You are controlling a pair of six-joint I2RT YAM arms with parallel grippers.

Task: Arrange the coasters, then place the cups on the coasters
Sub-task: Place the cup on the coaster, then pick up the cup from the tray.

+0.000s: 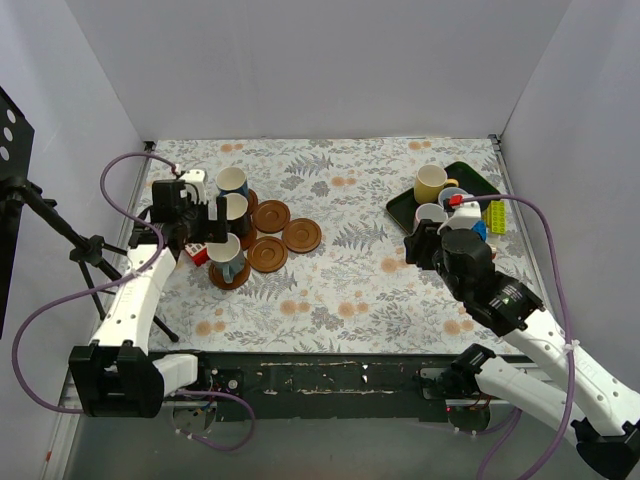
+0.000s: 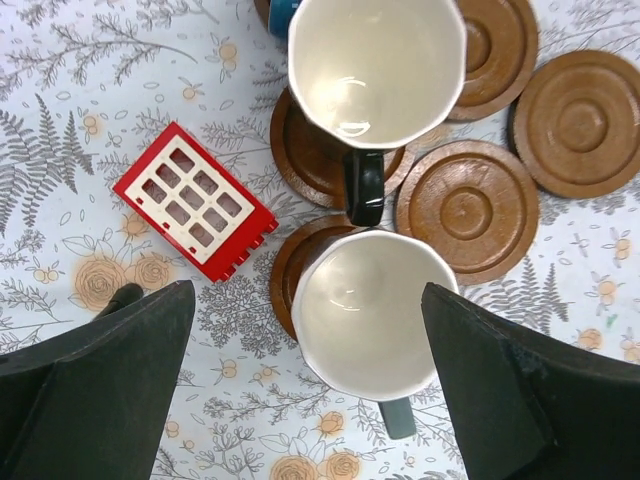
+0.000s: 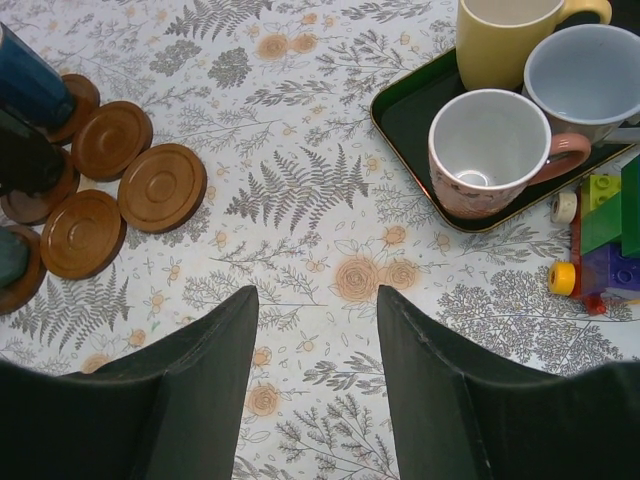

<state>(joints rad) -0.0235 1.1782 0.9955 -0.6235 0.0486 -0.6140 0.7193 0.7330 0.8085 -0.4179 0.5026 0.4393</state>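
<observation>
Here, left pincer: its jaws are standing wide apart and gripping nothing; it is hovering directly over the light blue cup, with a black finger showing on each side of the cup in the wrist view.
Light blue cup: it is sitting upright on a coaster at the near end of the left-hand row, its handle pointing toward the near edge.
Dark-handled cup: it is standing upright on its own coaster just beyond the light blue one, its handle reaching toward that cup's rim.
Dark blue cup: it is sitting farthest back in the row, also on a coaster.
Bare coasters: three are lying flat in a tight cluster just to the right of the cups, carrying nothing.
Red block: it is lying on the worktop near the light blue cup, not touching it.
Right pincer: its jaws are standing partly apart over bare worktop and holding nothing.
Tray: this dark green tray is sitting at the right rear and carrying the yellow cup, the pink cup and a pale blue cup, all upright.
Toy blocks: they are lying just beside the tray.
</observation>
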